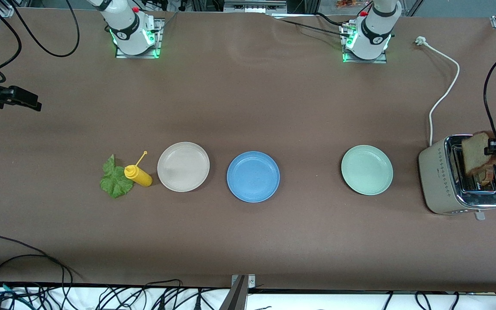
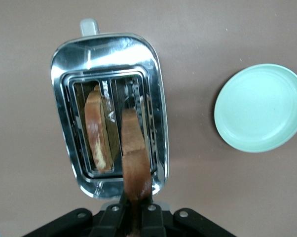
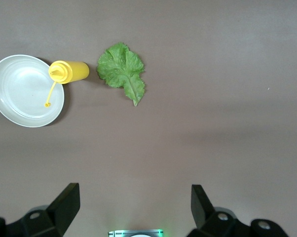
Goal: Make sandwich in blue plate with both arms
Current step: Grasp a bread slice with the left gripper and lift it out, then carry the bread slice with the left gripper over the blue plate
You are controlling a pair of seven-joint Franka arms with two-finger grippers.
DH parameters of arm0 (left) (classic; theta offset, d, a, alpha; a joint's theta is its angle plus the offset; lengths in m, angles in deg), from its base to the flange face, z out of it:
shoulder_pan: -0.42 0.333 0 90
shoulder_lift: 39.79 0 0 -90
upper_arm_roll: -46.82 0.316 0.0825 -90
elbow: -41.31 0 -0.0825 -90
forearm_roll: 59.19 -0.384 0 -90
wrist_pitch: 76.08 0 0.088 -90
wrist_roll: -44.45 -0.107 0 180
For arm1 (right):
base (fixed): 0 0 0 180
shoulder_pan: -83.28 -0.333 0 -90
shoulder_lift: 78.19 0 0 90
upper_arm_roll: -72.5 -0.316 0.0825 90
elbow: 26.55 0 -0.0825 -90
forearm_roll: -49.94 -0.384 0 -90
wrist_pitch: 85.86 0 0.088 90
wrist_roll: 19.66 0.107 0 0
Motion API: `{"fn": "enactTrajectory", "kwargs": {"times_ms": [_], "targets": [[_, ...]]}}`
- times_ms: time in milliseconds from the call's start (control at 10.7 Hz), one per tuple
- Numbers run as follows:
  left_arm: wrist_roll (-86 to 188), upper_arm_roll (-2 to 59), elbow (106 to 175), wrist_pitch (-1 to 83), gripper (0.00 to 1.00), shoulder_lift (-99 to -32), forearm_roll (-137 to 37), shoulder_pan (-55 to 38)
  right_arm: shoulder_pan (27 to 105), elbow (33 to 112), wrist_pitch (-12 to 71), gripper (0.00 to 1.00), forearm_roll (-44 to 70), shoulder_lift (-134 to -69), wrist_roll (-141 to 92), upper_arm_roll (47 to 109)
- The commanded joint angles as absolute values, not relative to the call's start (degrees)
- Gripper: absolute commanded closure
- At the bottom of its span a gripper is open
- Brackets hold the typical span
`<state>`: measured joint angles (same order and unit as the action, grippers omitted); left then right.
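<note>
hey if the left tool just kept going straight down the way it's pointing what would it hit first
Most likely the toaster. The left tool, shut on a bread slice, points down at the toaster's open slots, so the slice would probably re-enter its slot before the tool touched the chrome top.

On the brown tabletop [image 1: 248, 107] we note a beige-white plate [image 1: 183, 166] with a yellow squeeze bottle [image 1: 138, 175] lying on its side just beside it, toward the right arm's end. A pale mint-green plate [image 1: 367, 169] sits toward the left arm's end, near a cream and chrome toaster [image 1: 439, 181]. We record the toaster's white cord [image 1: 445, 82] trailing across the tabletop, its plug lying loose.
</note>
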<state>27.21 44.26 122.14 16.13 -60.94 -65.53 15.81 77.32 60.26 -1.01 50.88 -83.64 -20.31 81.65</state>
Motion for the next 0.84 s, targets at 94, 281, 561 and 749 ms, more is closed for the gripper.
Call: {"fn": "enactTrajectory", "kwargs": {"times_ms": [94,281,561,749], "targets": [[25.47,40.61,117.95,9.27,1.00,-57.30,-66.92,13.87,77.30,59.41,-2.01,0.00,51.70,-83.64,-20.89,81.64],[24.85,36.56,117.86,9.17,1.00,-56.58,-66.14,13.86,77.39,59.32,-2.01,0.00,51.61,-83.64,-20.89,81.73],[24.94,31.02,117.77,9.09,1.00,-56.57,-59.13,13.86,77.39,59.32,-2.01,0.00,51.61,-83.64,-20.89,81.73],[26.07,26.28,117.95,9.35,1.00,-59.02,-55.43,13.60,77.39,59.32,-1.92,0.00,51.61,-83.64,-20.89,81.73]]}}
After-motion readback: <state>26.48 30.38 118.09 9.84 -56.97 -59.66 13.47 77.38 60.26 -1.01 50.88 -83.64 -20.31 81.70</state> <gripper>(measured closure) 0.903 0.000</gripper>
